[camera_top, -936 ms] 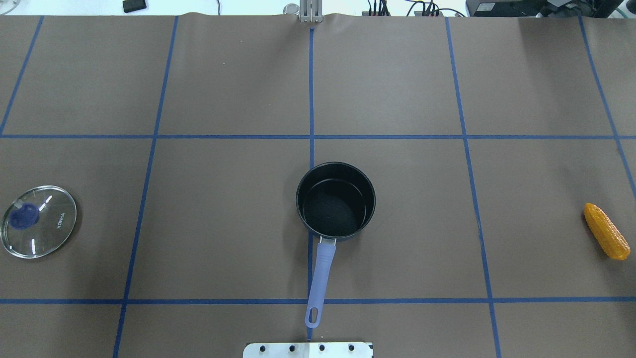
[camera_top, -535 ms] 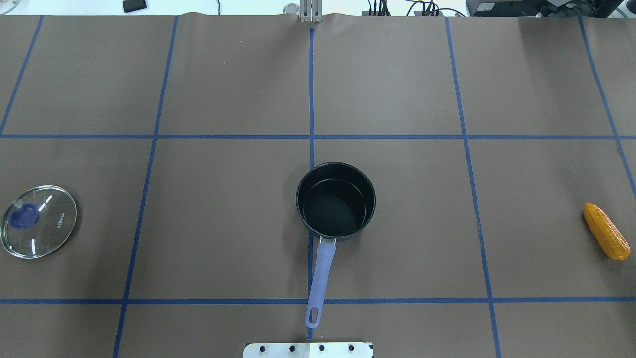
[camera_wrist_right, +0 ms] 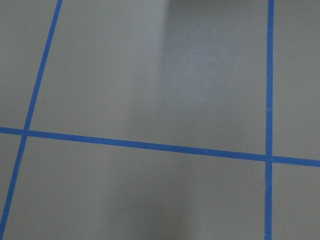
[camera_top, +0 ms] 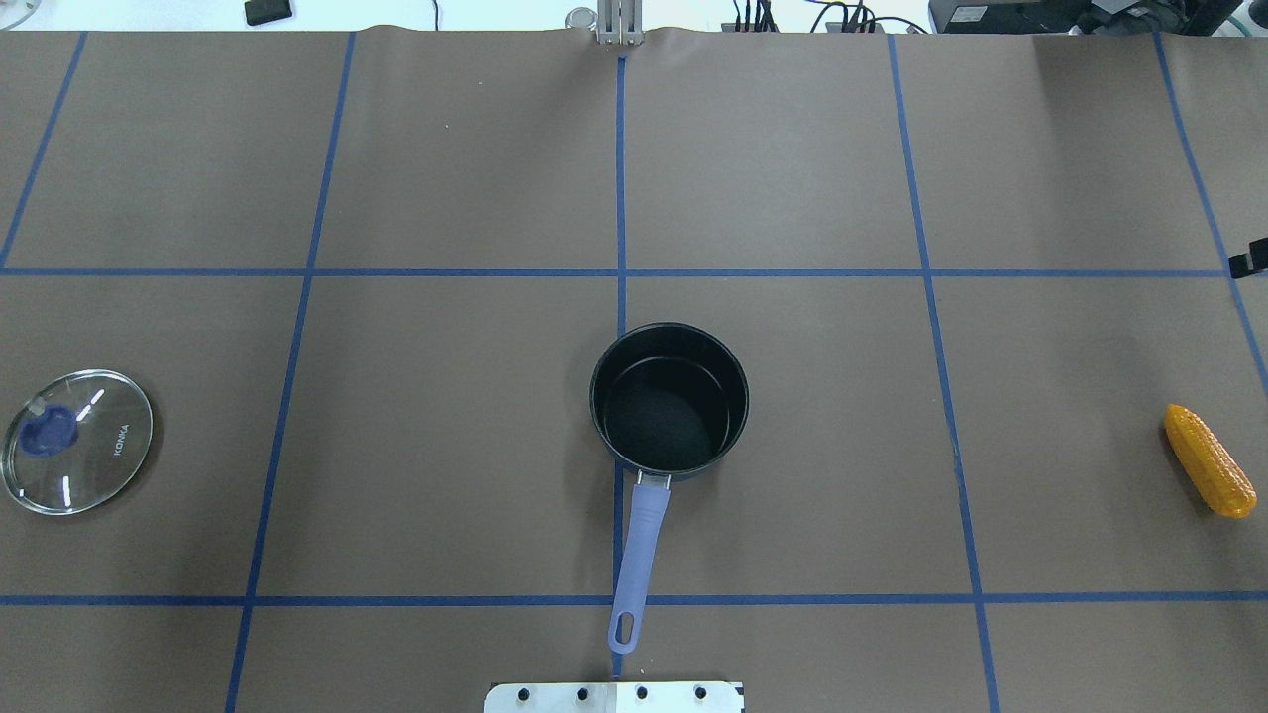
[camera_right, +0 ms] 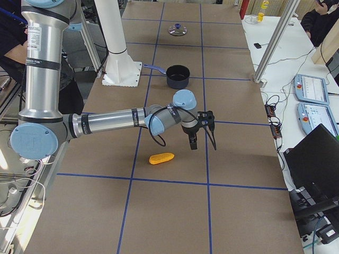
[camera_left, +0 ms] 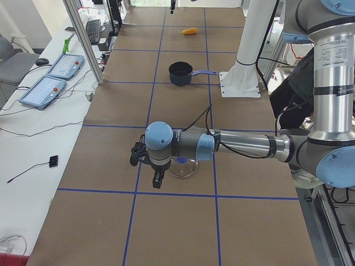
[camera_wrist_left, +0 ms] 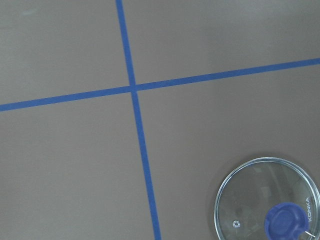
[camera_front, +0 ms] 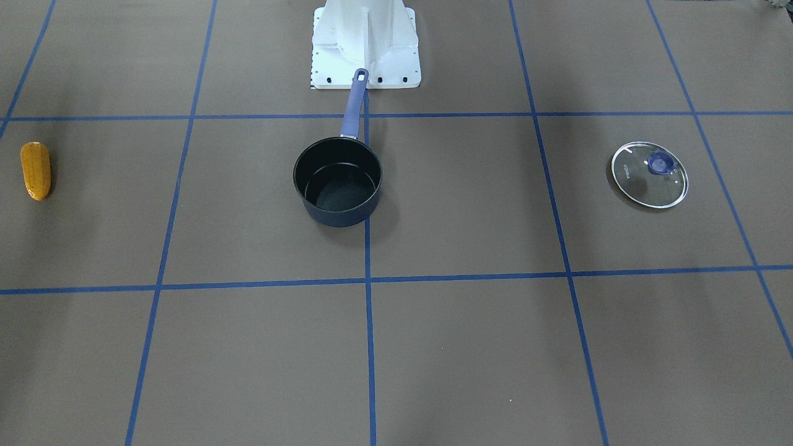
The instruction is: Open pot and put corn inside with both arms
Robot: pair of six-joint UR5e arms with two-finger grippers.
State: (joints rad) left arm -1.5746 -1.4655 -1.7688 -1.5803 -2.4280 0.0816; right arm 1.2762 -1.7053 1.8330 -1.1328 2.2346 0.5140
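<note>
The dark navy pot (camera_top: 669, 401) stands uncovered mid-table with a bare black interior and its purple-blue handle (camera_top: 637, 555) pointing at the robot base; it also shows in the front view (camera_front: 337, 179). The orange-yellow corn (camera_top: 1209, 460) lies on the mat at the far right, and shows in the front view (camera_front: 35, 170) and the right view (camera_right: 161, 158). My right gripper (camera_right: 193, 141) hangs above the mat just beyond the corn. My left gripper (camera_left: 155, 178) hovers beside the glass lid (camera_left: 182, 166). I cannot tell whether either gripper is open or shut.
The clear glass lid with a blue knob (camera_top: 77, 441) lies flat at the table's far left, also seen by the left wrist camera (camera_wrist_left: 267, 200). The white base plate (camera_top: 614, 696) sits at the near edge. Blue tape lines grid the brown mat.
A small black piece of the right gripper has come into the overhead view at the right edge. Pot, lid and corn have not moved.
</note>
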